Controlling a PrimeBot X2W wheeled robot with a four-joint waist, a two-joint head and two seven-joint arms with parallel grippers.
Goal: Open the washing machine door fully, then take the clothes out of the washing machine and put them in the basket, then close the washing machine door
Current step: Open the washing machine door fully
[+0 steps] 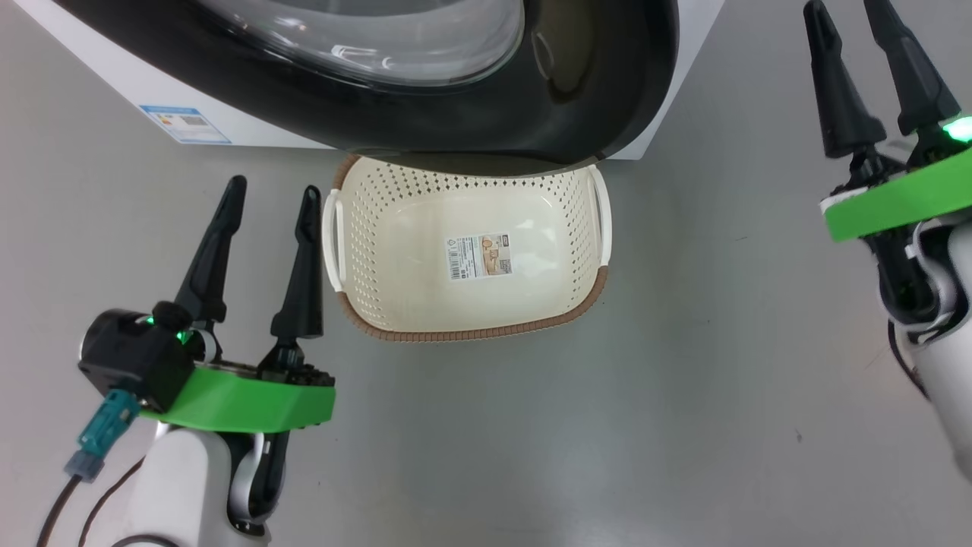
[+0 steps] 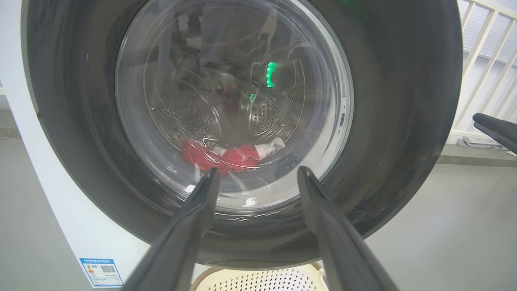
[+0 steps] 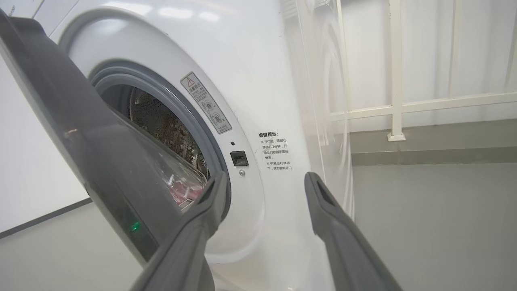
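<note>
Basket [image 1: 456,334] tucked under the part-open washing machine door [image 3: 72,133] for a short drop of the clothes [image 2: 226,155] — left gripper [image 1: 273,187] and right gripper [image 3: 265,177] spread wide, empty.

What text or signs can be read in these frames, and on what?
"温馨提示:" heads a printed notice on the washing machine front; lines beneath too small.
Warning label there: red triangle sign, text too small.
Blue label with QR code: unreadable.
Sticker in the basket: barcode, print blurred.
</note>
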